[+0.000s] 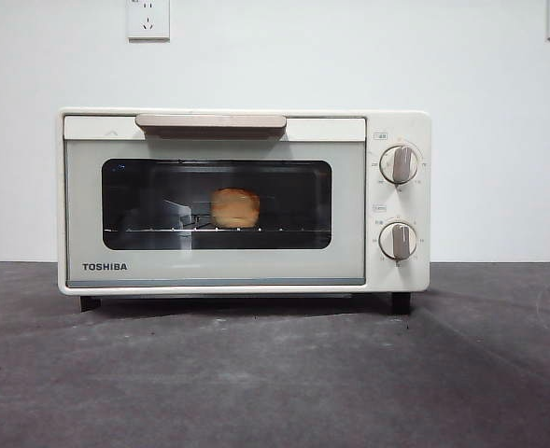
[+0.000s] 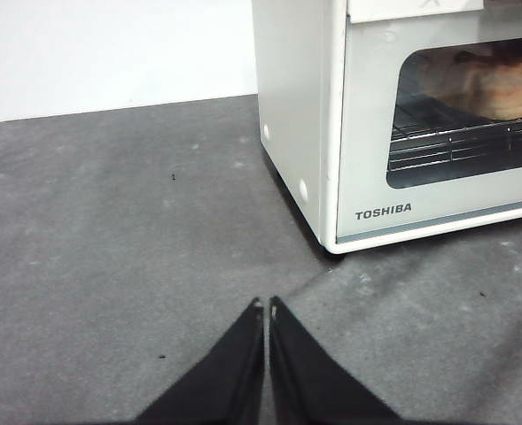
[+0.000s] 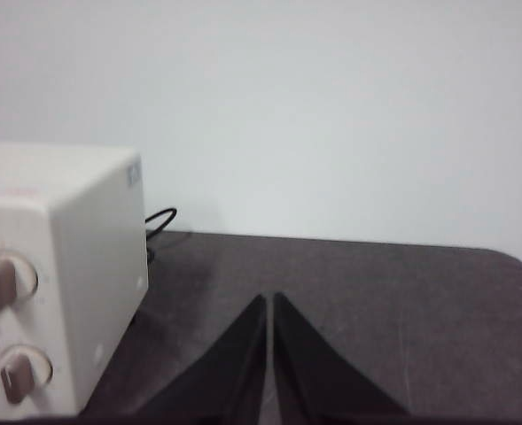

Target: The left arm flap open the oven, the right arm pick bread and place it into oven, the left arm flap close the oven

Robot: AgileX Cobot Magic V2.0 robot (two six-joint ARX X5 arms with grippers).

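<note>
The cream-white TOSHIBA oven (image 1: 245, 201) stands on the dark table with its glass door shut and its beige handle (image 1: 210, 122) at the top. The golden bread (image 1: 234, 207) lies on the wire rack inside, seen through the glass; it also shows in the left wrist view (image 2: 495, 87). My left gripper (image 2: 267, 307) is shut and empty, low over the table off the oven's (image 2: 331, 124) front left corner. My right gripper (image 3: 268, 301) is shut and empty, beside the oven's knob side (image 3: 92, 266). Neither arm shows in the front view.
Two round knobs (image 1: 400, 164) sit on the oven's right panel. A black cable (image 3: 159, 221) runs behind the oven. A white wall with two sockets (image 1: 148, 19) stands behind. The grey table (image 1: 275, 373) stretches in front of the oven.
</note>
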